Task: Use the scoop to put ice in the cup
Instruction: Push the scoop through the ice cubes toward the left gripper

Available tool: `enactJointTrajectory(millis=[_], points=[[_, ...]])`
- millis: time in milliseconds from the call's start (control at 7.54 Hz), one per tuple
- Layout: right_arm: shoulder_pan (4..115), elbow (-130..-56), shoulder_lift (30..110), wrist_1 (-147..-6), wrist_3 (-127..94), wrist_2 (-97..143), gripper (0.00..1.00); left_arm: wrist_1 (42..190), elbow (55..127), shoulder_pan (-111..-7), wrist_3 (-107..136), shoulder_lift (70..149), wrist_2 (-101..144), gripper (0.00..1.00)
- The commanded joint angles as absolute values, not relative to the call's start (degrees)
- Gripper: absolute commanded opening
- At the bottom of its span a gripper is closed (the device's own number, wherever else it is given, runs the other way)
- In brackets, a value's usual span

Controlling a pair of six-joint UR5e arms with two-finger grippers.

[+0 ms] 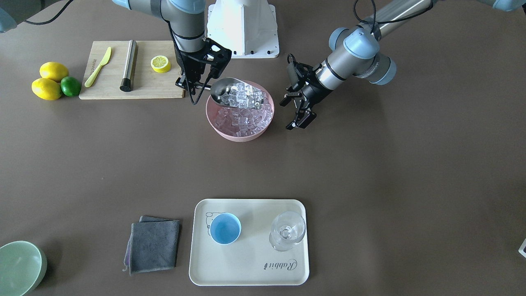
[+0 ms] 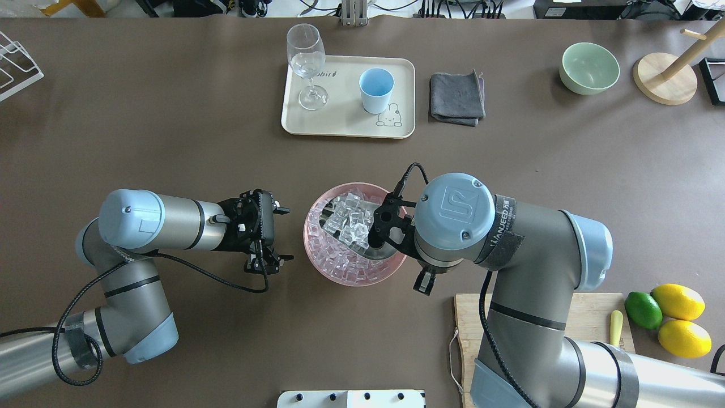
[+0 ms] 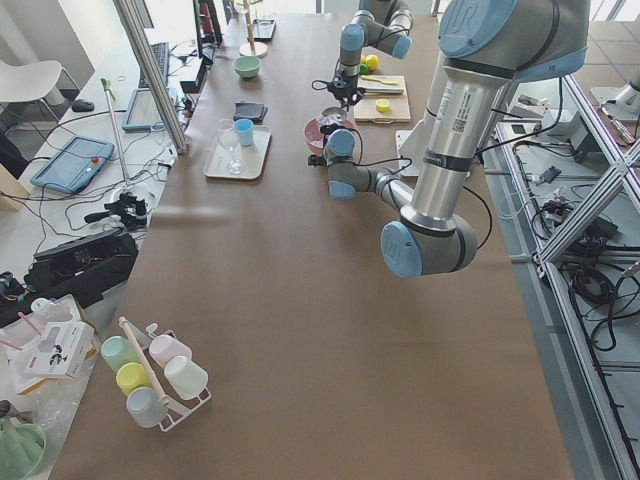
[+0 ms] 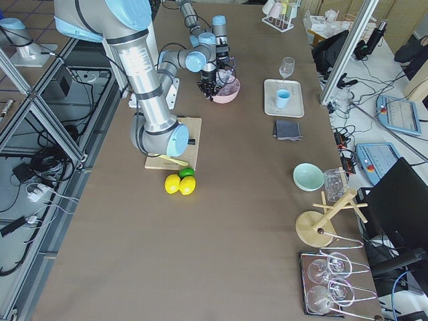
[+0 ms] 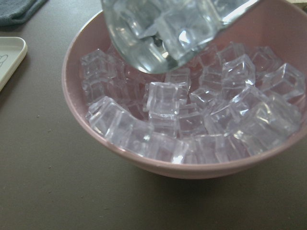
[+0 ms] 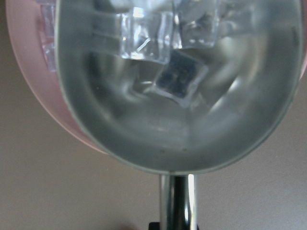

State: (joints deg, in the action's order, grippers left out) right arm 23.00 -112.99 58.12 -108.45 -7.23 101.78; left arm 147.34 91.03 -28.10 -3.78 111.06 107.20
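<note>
Scoop (image 1: 221, 88): rigid steel, loaded with ice (image 1: 245, 93) (probably slippery and loose, so keep the trough level), above pink bowl (image 1: 242, 137) toward robot-side table edge. Right gripper (image 1: 196, 84) clamps its thin rod handle. Left gripper (image 1: 296, 113): spread, empty. Cup (image 1: 225, 228): likely light, on tray (image 1: 250, 271) near opposite edge.

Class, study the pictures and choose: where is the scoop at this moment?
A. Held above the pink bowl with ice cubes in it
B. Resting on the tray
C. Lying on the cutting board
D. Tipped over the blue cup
A: the right gripper holds the scoop by its handle over the pink bowl with ice in its trough, while the cup on the tray is empty.
</note>
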Motion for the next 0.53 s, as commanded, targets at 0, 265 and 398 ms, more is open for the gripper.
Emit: enactJointTrajectory(millis=[0,265,398], points=[[23.0,-114.1,60.9,-102.1,-9.2,101.8,0.00,145.4,92.2,-28.2,-3.9,111.0,107.2,0.98],[23.1,-115.7,60.9,-101.8,-11.3,101.8,0.00,144.6,92.8,-28.6,-4.0,110.9,107.2,0.98],[23.2,-115.9,60.9,-100.6,-13.5,101.8,0.00,143.5,94.0,-29.1,-4.0,110.2,109.0,0.98]])
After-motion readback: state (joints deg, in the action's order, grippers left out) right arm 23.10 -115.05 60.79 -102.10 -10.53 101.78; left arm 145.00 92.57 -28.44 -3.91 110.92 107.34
